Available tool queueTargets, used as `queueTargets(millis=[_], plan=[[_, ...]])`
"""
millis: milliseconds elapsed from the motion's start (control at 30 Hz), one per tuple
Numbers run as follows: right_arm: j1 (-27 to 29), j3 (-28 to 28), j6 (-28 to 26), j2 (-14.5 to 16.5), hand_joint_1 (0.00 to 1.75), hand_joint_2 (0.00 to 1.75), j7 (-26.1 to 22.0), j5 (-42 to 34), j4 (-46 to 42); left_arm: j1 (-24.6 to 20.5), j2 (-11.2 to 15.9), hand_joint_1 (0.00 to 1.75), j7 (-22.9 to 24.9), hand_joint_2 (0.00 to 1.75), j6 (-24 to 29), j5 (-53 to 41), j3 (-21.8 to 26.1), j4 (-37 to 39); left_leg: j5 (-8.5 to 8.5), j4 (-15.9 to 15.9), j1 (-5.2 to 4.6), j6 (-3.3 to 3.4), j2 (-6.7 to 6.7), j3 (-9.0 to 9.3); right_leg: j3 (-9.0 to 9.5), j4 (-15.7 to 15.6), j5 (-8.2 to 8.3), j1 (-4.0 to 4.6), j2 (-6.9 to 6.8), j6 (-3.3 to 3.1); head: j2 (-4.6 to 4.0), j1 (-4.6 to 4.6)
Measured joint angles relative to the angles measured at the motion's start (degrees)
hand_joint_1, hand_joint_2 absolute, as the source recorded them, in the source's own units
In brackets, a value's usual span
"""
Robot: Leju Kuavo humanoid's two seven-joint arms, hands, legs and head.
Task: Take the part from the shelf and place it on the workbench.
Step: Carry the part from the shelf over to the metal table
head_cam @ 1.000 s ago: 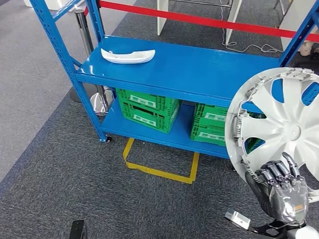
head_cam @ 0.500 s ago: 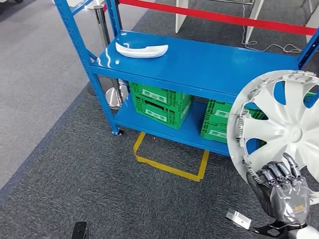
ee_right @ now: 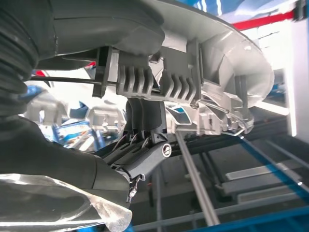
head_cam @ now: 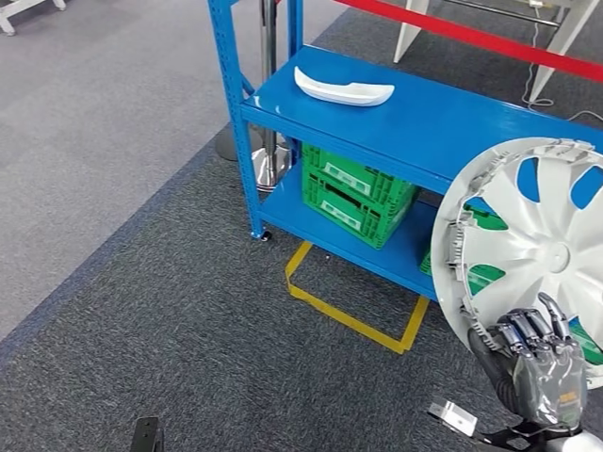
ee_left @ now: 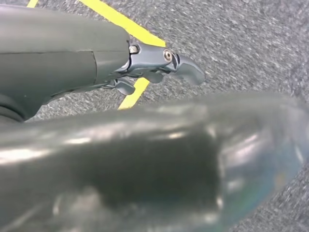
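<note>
Blue steel shelf (head_cam: 455,118) standing on grey carpet, its lower tier carrying green plastic crates (head_cam: 355,193) and its upper tier a long white curved plastic trim piece (head_cam: 344,90). Round silver-white plastic wheel cover (head_cam: 529,245), the part, held upright in front of the shelf and clear of it, its lower rim clamped by the right hand (head_cam: 538,363), whose dark fingers (head_cam: 526,327) curl over the rim edge. Left hand (ee_left: 160,63) above the carpet and a yellow floor tape line (ee_left: 123,24); whether its fingers are apart or together cannot be told.
</note>
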Motion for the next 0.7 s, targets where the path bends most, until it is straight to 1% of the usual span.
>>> queueTargets(millis=[33,67,100,133,167,200,233,267,300,333,367,400,433,467,500,533,567,600,633,667,700], plan=[[0.2,0.0,0.0,0.0,1.75,1.75,0.1,0.0,0.0,-0.1,0.0,0.00,0.0,0.00,0.0,0.0,0.0,0.0,0.04,0.0,-0.03,0.11,-0.62,-0.05,-2.00,4.0,-1.54,0.02,1.01,0.05,0.00,0.07],[0.4,-0.1,0.0,-0.1,1.75,1.75,0.1,0.0,0.0,-0.1,0.0,0.00,0.1,0.00,0.0,0.0,0.0,0.0,0.06,0.0,-0.06,0.14,-1.28,-0.06,-3.74,7.3,-2.44,0.04,1.53,0.13,0.00,0.11],[0.6,-0.1,0.0,-0.1,1.75,1.75,0.2,0.0,0.0,-0.1,0.0,0.00,0.1,0.00,0.0,0.0,0.0,0.0,0.06,0.0,-0.08,0.15,-1.93,-0.03,-4.55,8.4,-2.11,0.06,1.69,0.18,0.00,0.11],[0.7,-0.1,0.0,-0.1,1.75,1.75,0.2,0.0,0.0,-0.1,0.0,0.00,0.1,0.00,0.0,0.0,0.0,0.0,0.06,0.1,-0.09,0.14,-2.62,0.03,-4.30,7.3,-0.66,0.02,1.78,0.22,0.00,0.12],[0.7,-0.1,0.0,-0.1,1.75,1.75,0.2,0.0,0.0,-0.1,-0.1,0.00,0.1,0.00,0.0,0.0,0.0,0.0,0.03,0.2,-0.07,0.10,-3.32,0.08,-3.03,4.1,1.64,-0.09,2.09,0.24,0.00,0.12],[0.8,-0.1,0.0,-0.1,1.75,1.75,0.2,0.0,0.0,-0.1,-0.1,0.00,0.1,0.00,0.0,0.0,0.0,0.0,-0.04,0.4,-0.04,0.00,-3.98,0.06,-1.40,0.3,3.81,-0.27,2.86,0.26,0.00,0.14],[0.8,-0.1,0.0,-0.2,1.75,1.75,0.2,0.0,0.0,-0.2,-0.1,0.00,0.1,0.00,0.0,0.0,0.0,0.0,-0.13,0.8,-0.11,-0.16,-4.65,-0.13,0.27,-3.3,5.19,-0.49,3.90,0.29,0.00,0.13],[0.9,-0.1,0.0,-0.2,1.75,1.75,0.2,0.0,-0.1,-0.3,-0.1,0.00,0.1,0.00,0.0,0.0,0.0,0.0,-0.14,1.2,-0.13,-0.38,-5.25,-0.47,1.41,-5.5,5.78,-0.62,4.76,0.24,0.00,0.09],[0.9,-0.1,0.0,-0.3,1.75,1.75,0.2,0.0,-0.1,-0.3,-0.1,0.00,0.1,0.00,0.0,0.0,0.0,0.0,-0.08,1.5,-0.12,-0.63,-5.78,-0.87,1.91,-6.5,5.66,-0.65,5.26,0.17,0.00,0.08],[1.0,-0.1,0.0,-0.3,1.75,1.75,0.3,0.0,-0.1,-0.2,-0.1,0.00,0.1,0.00,0.0,0.0,0.0,0.0,0.05,1.7,-0.08,-0.90,-6.35,-1.24,2.13,-6.7,5.44,-0.57,5.17,0.04,0.00,0.04],[1.0,-0.1,0.0,-0.3,1.75,1.75,0.3,0.0,-0.2,-0.1,0.0,0.00,0.1,0.00,0.1,0.0,0.0,0.0,0.14,1.7,-0.01,-1.18,-6.68,-1.50,2.09,-6.7,5.48,-0.57,4.63,-0.20,0.00,0.05],[1.0,-0.1,-0.1,-0.4,1.75,1.75,0.3,0.0,-0.2,0.0,0.0,0.00,0.1,0.00,0.1,0.0,0.0,0.0,-0.09,2.0,-0.07,-1.50,-6.16,-1.69,2.13,-6.8,5.58,-0.60,4.07,-0.46,0.00,0.03],[0.9,-0.1,-0.1,-0.4,1.75,1.75,0.3,0.0,-0.2,0.0,0.0,0.00,0.1,0.00,0.1,0.0,0.0,0.0,-0.81,2.9,-0.12,-1.83,-5.09,-2.11,2.24,-6.9,5.65,-0.67,3.43,-0.78,0.00,-0.17],[1.0,-0.1,-0.1,-0.4,1.75,1.75,0.3,0.0,-0.3,0.0,0.0,0.00,0.1,0.00,0.1,0.0,0.0,0.0,-2.18,5.1,-0.13,-2.17,-3.63,-3.05,2.34,-7.0,5.68,-0.73,2.70,-1.07,0.00,-0.33],[1.0,-0.1,-0.1,-0.4,1.75,1.75,0.3,0.0,-0.3,-0.1,0.0,0.00,0.1,0.00,0.1,0.0,0.0,0.0,-3.92,8.4,0.00,-2.48,-2.10,-4.46,2.42,-7.0,5.64,-0.66,1.98,-1.27,0.00,-0.52],[1.1,-0.1,-0.1,-0.4,1.75,1.75,0.3,0.0,-0.3,-0.2,0.0,0.00,0.1,0.00,0.1,0.0,0.0,0.0,-5.75,12.3,0.25,-2.74,-1.27,-6.21,2.44,-7.0,5.58,-0.58,1.26,-1.41,0.00,-0.66],[1.1,-0.1,-0.1,-0.4,1.75,1.75,0.3,0.0,-0.3,-0.2,0.0,0.00,0.1,0.00,0.1,0.0,0.0,0.0,-7.17,16.0,0.51,-2.95,-0.87,-7.88,2.46,-7.0,5.54,-0.52,0.53,-1.45,0.00,-0.65],[1.1,-0.1,-0.1,-0.4,1.75,1.75,0.3,0.0,-0.3,-0.1,0.0,0.00,0.1,0.00,0.1,0.0,0.0,0.0,-7.67,18.2,0.71,-3.08,-0.72,-8.83,2.49,-7.0,5.50,-0.48,-0.13,-1.47,0.00,-0.65],[1.1,-0.1,-0.1,-0.4,1.75,1.75,0.3,0.0,-0.3,-0.1,0.0,0.00,0.1,0.00,0.1,0.0,-0.1,0.0,-7.12,18.3,0.83,-3.14,-0.61,-8.79,2.55,-7.0,5.46,-0.47,-0.76,-1.47,0.00,-0.66],[1.1,-0.1,-0.1,-0.4,1.75,1.75,0.3,0.0,-0.3,0.0,0.0,0.00,0.1,0.00,0.1,0.0,-0.1,0.0,-5.70,16.4,0.91,-3.10,-0.45,-7.77,2.64,-7.0,5.41,-0.45,-1.35,-1.45,0.00,-0.66],[1.1,-0.1,-0.1,-0.4,1.75,1.75,0.3,0.0,-0.3,0.0,0.0,0.00,0.1,0.00,0.1,0.0,-0.1,0.0,-3.62,12.5,0.89,-2.93,0.06,-5.75,2.78,-7.0,5.33,-0.45,-1.91,-1.38,0.00,-0.67]])
